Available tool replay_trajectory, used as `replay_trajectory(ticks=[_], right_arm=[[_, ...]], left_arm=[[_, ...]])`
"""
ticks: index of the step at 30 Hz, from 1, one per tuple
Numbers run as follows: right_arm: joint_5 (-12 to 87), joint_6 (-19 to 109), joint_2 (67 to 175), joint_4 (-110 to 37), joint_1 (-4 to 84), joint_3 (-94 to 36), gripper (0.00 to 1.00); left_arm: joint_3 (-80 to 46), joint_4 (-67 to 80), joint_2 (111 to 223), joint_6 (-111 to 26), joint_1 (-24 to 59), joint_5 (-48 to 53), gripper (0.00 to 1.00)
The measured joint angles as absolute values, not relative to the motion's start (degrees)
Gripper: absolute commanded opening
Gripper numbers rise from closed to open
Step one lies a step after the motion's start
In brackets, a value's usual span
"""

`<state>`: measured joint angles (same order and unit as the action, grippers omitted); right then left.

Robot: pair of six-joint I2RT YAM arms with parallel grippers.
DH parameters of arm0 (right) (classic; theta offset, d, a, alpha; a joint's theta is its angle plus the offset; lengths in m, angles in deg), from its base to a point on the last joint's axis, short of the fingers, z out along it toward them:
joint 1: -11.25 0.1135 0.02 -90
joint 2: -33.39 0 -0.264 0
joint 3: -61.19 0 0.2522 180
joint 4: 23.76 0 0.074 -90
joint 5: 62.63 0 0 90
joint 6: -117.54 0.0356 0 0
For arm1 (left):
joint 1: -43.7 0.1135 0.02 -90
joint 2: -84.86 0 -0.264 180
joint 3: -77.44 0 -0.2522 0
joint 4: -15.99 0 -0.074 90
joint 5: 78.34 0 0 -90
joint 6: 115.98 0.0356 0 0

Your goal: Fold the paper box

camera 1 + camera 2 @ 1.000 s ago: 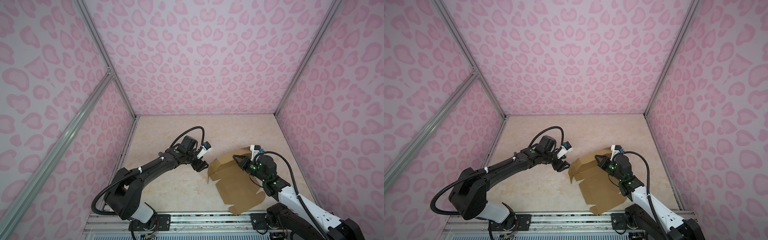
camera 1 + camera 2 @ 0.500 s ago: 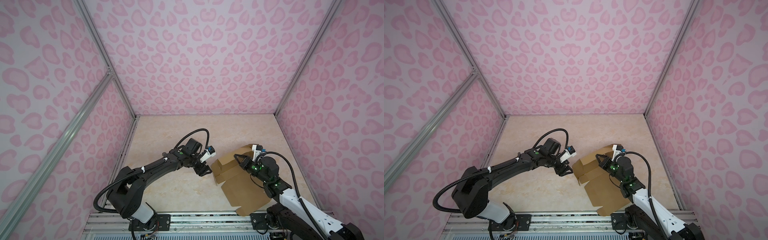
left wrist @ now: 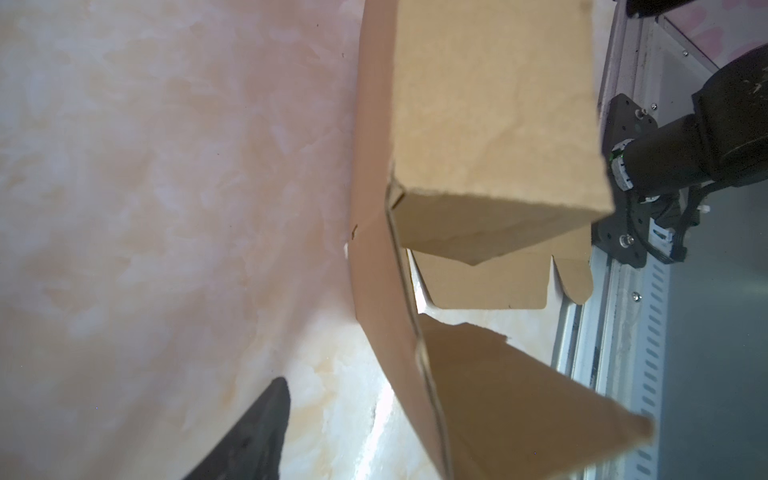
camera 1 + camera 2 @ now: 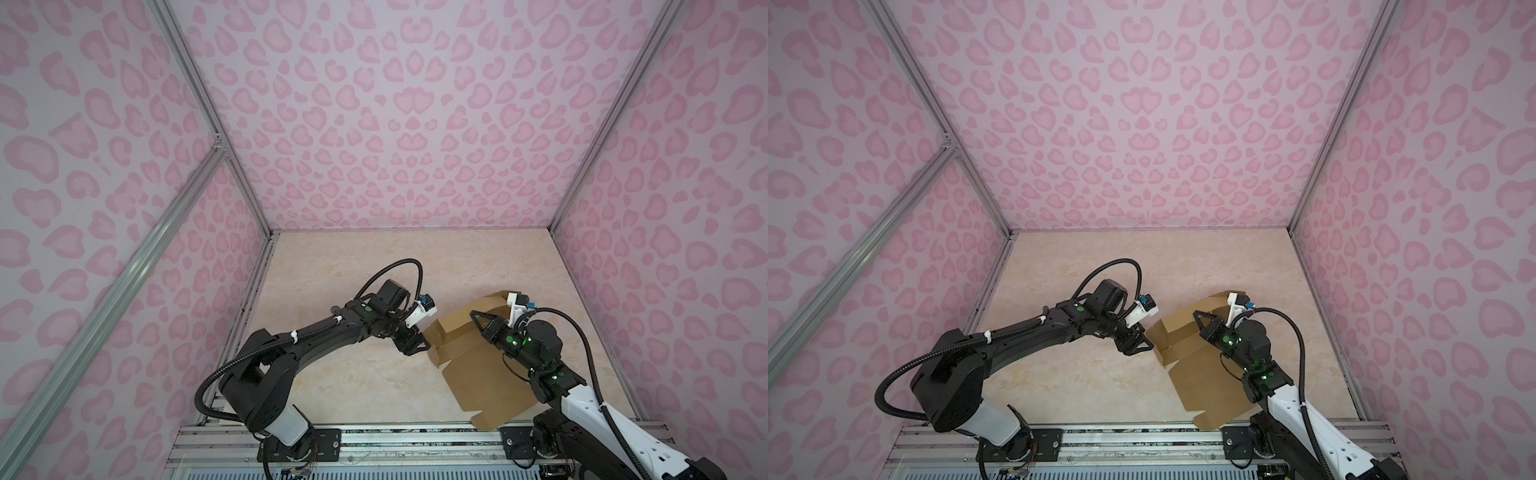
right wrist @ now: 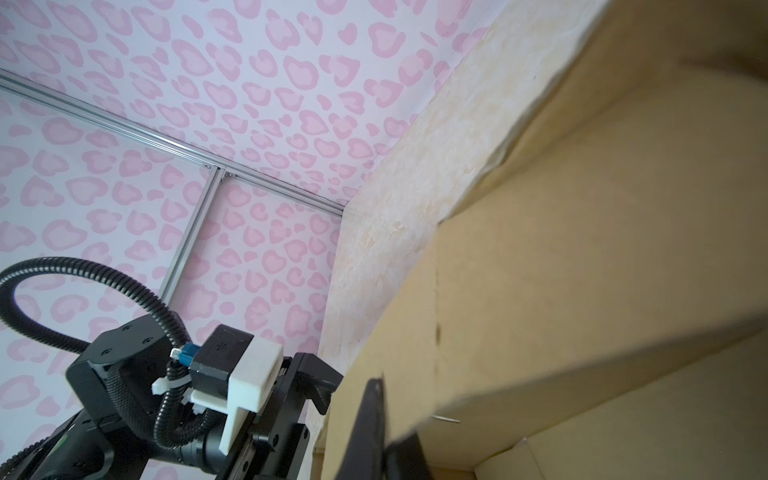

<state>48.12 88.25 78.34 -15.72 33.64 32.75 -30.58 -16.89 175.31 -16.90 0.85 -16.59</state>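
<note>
Wall-raising step: paper box point(image 4: 478, 374) at the table's point(image 4: 353, 291) front right, your right gripper point(image 4: 473, 323) pinched shut on its raised wall, your left gripper point(image 4: 415, 344) part-open and empty beside a side flap, which you should next grasp and fold inward.

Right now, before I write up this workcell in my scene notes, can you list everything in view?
paper box: one, brown cardboard, partly folded, on the right of the table near the front
table: one, beige marbled, floor of the enclosure
walls: three, pale pink with darker pink blotches, around the table
frame rails: several, silver metal, along the wall joints and the front edge
left arm: one, black with a white base section, reaching in from the front
right arm: one, black and white, front right
left gripper: one, black, open, beside the box's left edge
right gripper: one, black, shut on a raised part of the box
</note>
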Motion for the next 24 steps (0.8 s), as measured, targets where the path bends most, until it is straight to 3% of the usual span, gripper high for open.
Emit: replay_trajectory(ticks=[24], right_arm=[[47.2, 88.3, 76.7, -16.6, 33.7, 33.5, 0.0]], left_arm=[[-35.3, -4.9, 174.9, -22.4, -2.8, -20.0, 0.62]])
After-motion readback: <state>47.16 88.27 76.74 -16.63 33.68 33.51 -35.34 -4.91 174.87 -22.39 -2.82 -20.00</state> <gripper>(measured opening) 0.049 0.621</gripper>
